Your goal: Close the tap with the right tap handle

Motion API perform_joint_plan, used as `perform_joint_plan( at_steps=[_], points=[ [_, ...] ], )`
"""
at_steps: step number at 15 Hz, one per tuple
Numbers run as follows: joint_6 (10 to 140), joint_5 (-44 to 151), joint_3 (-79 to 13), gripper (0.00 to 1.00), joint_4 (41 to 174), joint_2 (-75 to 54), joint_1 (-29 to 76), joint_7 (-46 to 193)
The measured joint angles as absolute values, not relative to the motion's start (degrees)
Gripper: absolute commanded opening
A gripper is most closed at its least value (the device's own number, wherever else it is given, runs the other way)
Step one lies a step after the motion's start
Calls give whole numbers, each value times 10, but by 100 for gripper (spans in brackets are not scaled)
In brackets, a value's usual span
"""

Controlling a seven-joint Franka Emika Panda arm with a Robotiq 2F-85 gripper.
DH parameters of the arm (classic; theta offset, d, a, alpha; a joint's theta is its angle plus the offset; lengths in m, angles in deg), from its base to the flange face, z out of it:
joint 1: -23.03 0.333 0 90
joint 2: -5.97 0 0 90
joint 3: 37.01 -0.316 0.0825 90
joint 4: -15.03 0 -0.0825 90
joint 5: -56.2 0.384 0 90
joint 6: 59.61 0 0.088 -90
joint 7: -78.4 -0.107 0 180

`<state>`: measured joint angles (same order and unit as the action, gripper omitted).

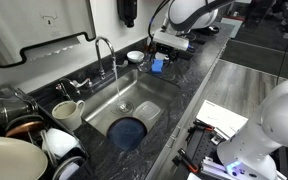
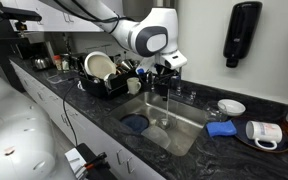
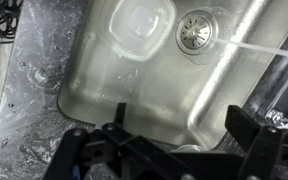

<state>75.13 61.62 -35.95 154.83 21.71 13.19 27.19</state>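
Gripper spread, empty, poised over sink, approaching the tap, frame centre. Water ran. The right tap handle, probably the chrome lever beside it, untouched.

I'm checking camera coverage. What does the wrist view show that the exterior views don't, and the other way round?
Only the wrist view shows clearly that the claw is open, fingers spread over the basin. Only an exterior view shows the tap with its arched spout, the blue sponge and the black wall dispenser. Both share the sink and the running water.
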Motion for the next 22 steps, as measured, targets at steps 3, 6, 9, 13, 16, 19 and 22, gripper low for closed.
perform_joint_plan(
  at_steps=[3,6,9,13,16,19,22],
  points=[
    [801,629,-357,100,1509,163,132,192],
    [834,664,-349,100,1464,109,133,132],
    [857,722,-340,74,1416,56,136,105],
    [872,798,-336,45,1356,-6,139,108],
    [871,835,-336,50,1315,-47,144,114],
    [871,842,-336,39,1292,-72,145,114],
    [871,843,-336,39,1289,-74,145,114]
  ],
)
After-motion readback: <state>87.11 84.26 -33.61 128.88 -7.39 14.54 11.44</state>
